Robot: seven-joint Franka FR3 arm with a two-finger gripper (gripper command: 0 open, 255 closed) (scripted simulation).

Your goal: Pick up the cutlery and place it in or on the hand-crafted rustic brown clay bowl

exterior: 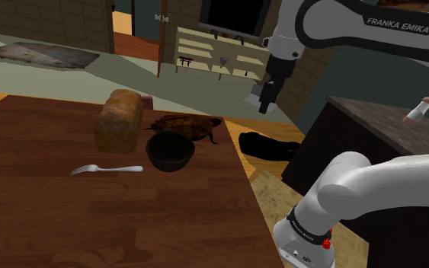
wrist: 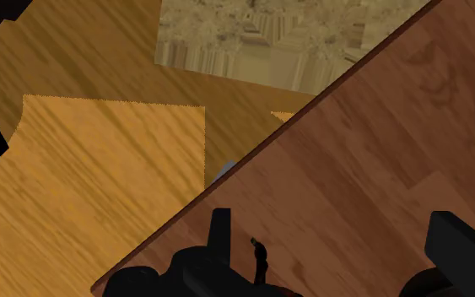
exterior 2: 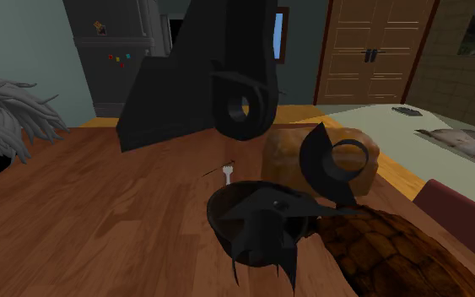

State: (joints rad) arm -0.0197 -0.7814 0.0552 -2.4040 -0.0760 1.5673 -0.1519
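One fork (exterior: 106, 169) lies flat on the wooden counter (exterior: 52, 221) in the shoulder view, near the dark bowl (exterior: 170, 151), at its left there. The end effector (exterior: 265, 100) hangs high, well apart from both. In the second exterior view the fork (exterior 2: 226, 175) lies just behind the bowl (exterior 2: 216, 211). In the wrist view the fingers (wrist: 220, 236) stand wide apart, gripping nothing, above the counter's edge.

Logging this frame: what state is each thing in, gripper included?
gripper: open, empty, raised in the air.
dark bowl: upright on the table, nothing seen inside.
fork: lying flat on the table, unheld, apart from the bowl.
bread loaf: whole, standing on the table.
turtle figure: resting on the table behind the bowl.
double doors: shut.
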